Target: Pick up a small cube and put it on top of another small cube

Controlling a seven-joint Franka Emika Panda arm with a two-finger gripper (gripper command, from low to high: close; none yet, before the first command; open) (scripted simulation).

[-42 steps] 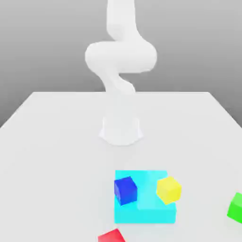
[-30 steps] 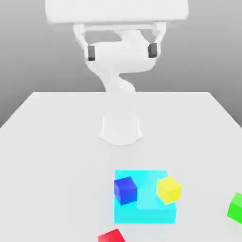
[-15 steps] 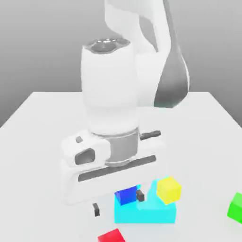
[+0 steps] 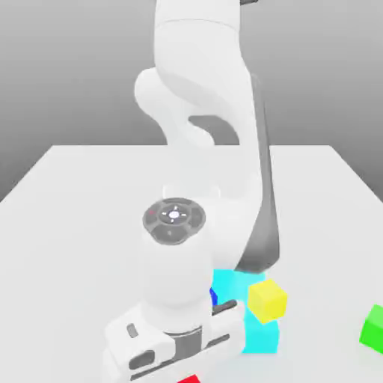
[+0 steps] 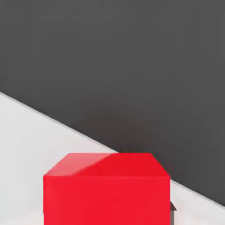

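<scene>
we have the gripper (image 5: pixel 107 213) closed down to the red cube's (image 5: pixel 107 193) width, gripping it low near the table (image 4: pixel 67 284), presumably to keep it level for stacking.

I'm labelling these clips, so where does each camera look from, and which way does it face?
Exterior view: off the arm, exact spot not on record; it looks down over the table, facing the robot's arm. Arm and gripper both show.
Hand view: mounted on the hand, facing out to the red cube close ahead; a grey sliver at the cube's side is probably a fingertip.
Shared: the red cube, mostly hidden by the gripper in the exterior view.
</scene>
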